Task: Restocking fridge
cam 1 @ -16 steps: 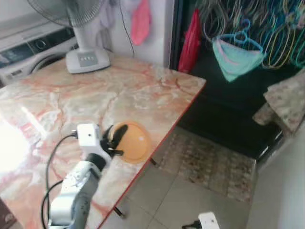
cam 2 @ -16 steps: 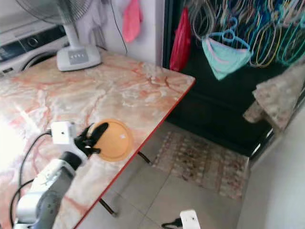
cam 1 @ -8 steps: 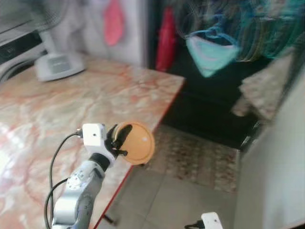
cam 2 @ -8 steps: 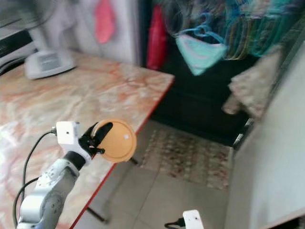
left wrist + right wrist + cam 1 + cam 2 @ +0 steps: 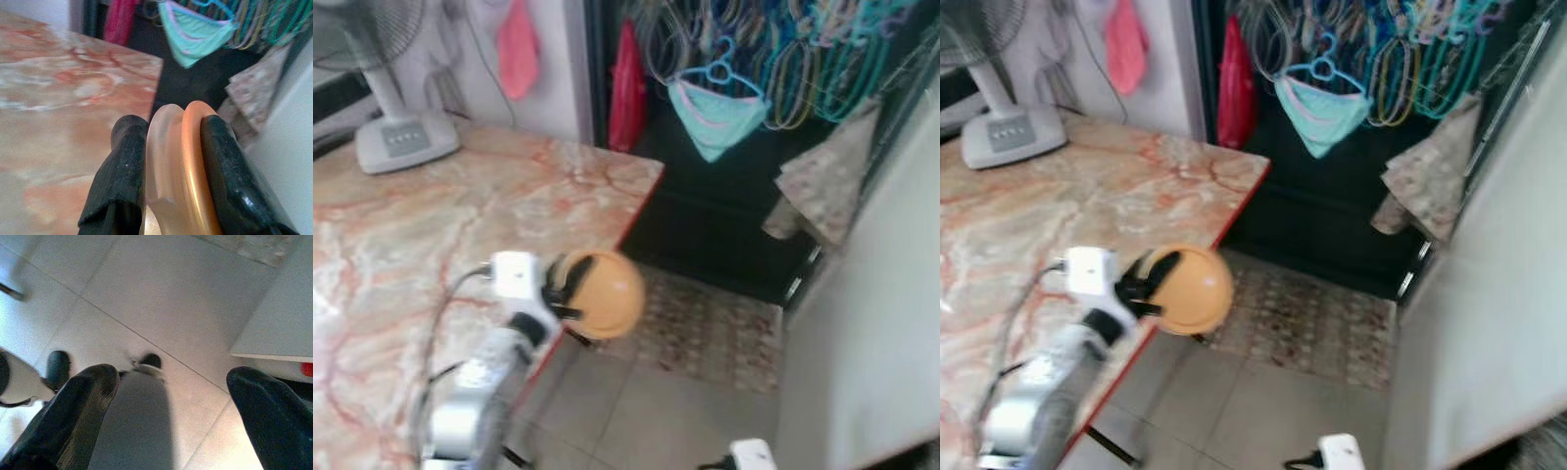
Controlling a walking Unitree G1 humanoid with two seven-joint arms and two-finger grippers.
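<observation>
The left gripper [image 5: 570,291] is clamped on a round translucent container with an orange lid [image 5: 604,294], holding it on edge in the air just past the right edge of the pink-veined marble table with a red rim [image 5: 460,220], above the pale tiled floor [image 5: 636,411]. In the left wrist view the two black fingers [image 5: 122,166] press on either face of the container [image 5: 181,166], the clear container side against one finger and the orange lid against the other. The right gripper [image 5: 166,406] hangs low over the floor tiles with its fingers spread wide apart and nothing between them. On the far left of the table stands a white pedestal fan [image 5: 401,137]. Beyond the table's far right corner, coloured plastic hangers and a teal garment [image 5: 715,113] hang in a dark opening, with a patterned rug [image 5: 705,333] on the floor below.
</observation>
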